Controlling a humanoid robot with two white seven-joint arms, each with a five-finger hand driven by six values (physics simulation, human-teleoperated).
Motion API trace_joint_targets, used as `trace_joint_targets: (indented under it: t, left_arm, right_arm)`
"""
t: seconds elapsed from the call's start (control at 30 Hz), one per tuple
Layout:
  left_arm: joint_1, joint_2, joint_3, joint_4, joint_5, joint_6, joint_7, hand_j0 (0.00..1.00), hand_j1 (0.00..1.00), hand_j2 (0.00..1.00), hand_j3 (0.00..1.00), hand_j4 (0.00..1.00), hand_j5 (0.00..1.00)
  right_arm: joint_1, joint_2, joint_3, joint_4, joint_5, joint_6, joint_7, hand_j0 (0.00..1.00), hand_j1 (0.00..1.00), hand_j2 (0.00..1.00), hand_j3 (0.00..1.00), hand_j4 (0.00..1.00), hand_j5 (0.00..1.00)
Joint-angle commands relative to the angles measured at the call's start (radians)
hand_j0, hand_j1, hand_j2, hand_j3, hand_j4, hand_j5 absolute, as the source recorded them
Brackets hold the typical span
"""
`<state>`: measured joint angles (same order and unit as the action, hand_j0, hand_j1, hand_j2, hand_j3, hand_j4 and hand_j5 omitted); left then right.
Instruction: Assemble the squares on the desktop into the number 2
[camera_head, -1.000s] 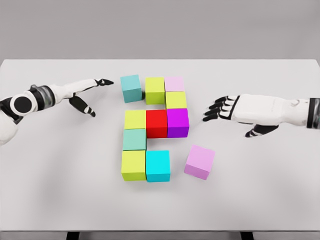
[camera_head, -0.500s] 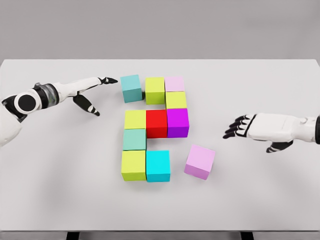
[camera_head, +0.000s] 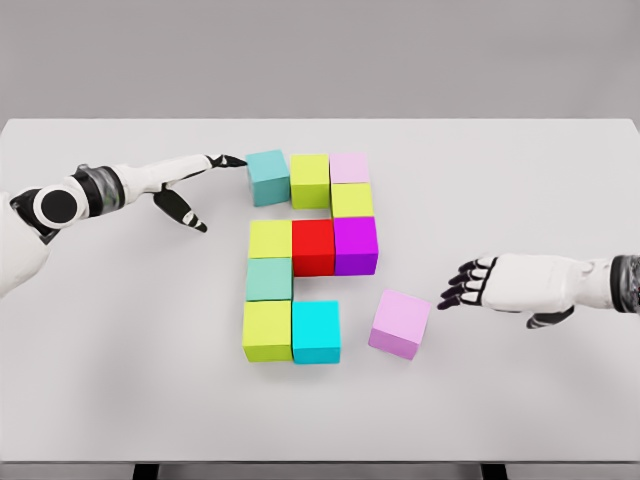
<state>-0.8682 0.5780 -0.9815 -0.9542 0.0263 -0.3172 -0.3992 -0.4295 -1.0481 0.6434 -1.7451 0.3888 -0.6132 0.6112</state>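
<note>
**Inspector:** Status of the figure on the desk (camera_head: 120, 380)?

**Assistant:** Largely built. Top row: teal cube (camera_head: 268, 177), lime cube (camera_head: 310, 180), pale pink cube (camera_head: 349, 167). Below the pink one sits a second lime cube (camera_head: 352, 200). Middle row: yellow-green cube (camera_head: 270, 239), red cube (camera_head: 313, 246), purple cube (camera_head: 355, 244). Then a sea-green cube (camera_head: 269, 279) down the left side, and a bottom row of a lime cube (camera_head: 266, 330) and a cyan cube (camera_head: 316, 331).

**Inspector:** What is outstanding?

**Assistant:** In my judgement, two items. The teal cube sits slightly skewed, touching or nearly touching its neighbour. The loose lilac cube (camera_head: 400, 323) lies rotated, just right of the cyan cube, not joined to the bottom row.

**Inspector:** Hands?

**Assistant:** The left hand (camera_head: 190, 180) has its fingers extended flat, tips at the teal cube's left face, thumb hanging down; it grips nothing. The right hand (camera_head: 490, 284) is near the lilac cube, fingers loosely spread toward it, apart from it, holding nothing.
</note>
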Motion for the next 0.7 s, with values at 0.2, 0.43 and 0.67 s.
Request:
trace_joint_targets:
  t: [0.2, 0.43, 0.67]
  left_arm:
    - [-0.002, -0.006, 0.001, 0.002, 0.001, -0.01, 0.0, 1.0, 1.0, 1.0, 1.0, 1.0, 1.0]
    - [-0.011, -0.018, 0.003, 0.015, -0.012, 0.004, 0.0, 1.0, 1.0, 1.0, 1.0, 1.0, 1.0]
    - [-0.034, -0.05, 0.003, 0.077, -0.014, 0.004, 0.0, 1.0, 1.0, 1.0, 1.0, 1.0, 1.0]
  right_arm:
    - [-0.008, 0.017, 0.041, -0.014, -0.004, 0.002, 0.0, 1.0, 1.0, 1.0, 1.0, 1.0, 1.0]
    - [-0.018, 0.046, 0.041, -0.014, -0.005, 0.002, 0.0, 1.0, 1.0, 1.0, 1.0, 1.0, 1.0]
    - [-0.021, 0.068, 0.052, -0.016, -0.005, 0.002, 0.0, 1.0, 1.0, 1.0, 1.0, 1.0, 1.0]
